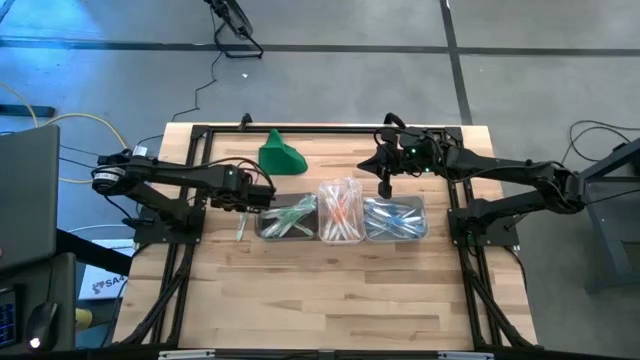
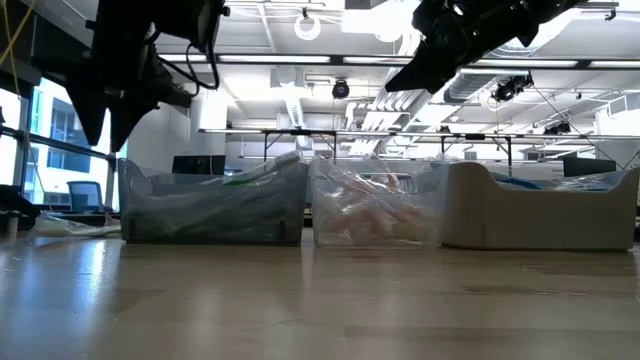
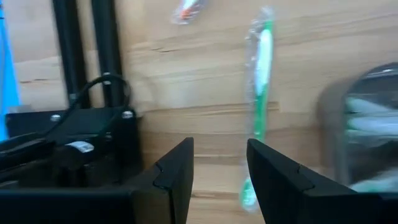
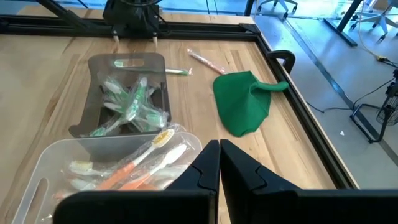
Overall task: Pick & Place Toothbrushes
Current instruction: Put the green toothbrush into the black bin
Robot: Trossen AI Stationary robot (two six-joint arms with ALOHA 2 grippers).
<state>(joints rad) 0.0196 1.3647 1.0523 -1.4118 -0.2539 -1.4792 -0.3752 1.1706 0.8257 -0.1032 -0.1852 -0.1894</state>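
Three tubs stand in a row mid-table: the left one [image 1: 290, 218] holds green toothbrushes, the middle one [image 1: 340, 212] orange ones, the right one [image 1: 395, 218] blue ones. A wrapped green toothbrush [image 3: 260, 93] lies flat on the table just left of the left tub. My left gripper [image 3: 219, 180] hangs open above it, pointing steeply down, touching nothing. An orange toothbrush [image 4: 205, 59] lies loose on the wood beyond it. My right gripper [image 4: 219, 168] [image 1: 385, 187] is shut and empty, raised above the far side of the middle and right tubs.
A green cloth-like lump [image 1: 280, 155] lies on the table behind the left tub. A black frame [image 1: 200, 135] runs along the table's far and side edges. Bare wood [image 1: 330, 290] stretches from the tubs to the near edge.
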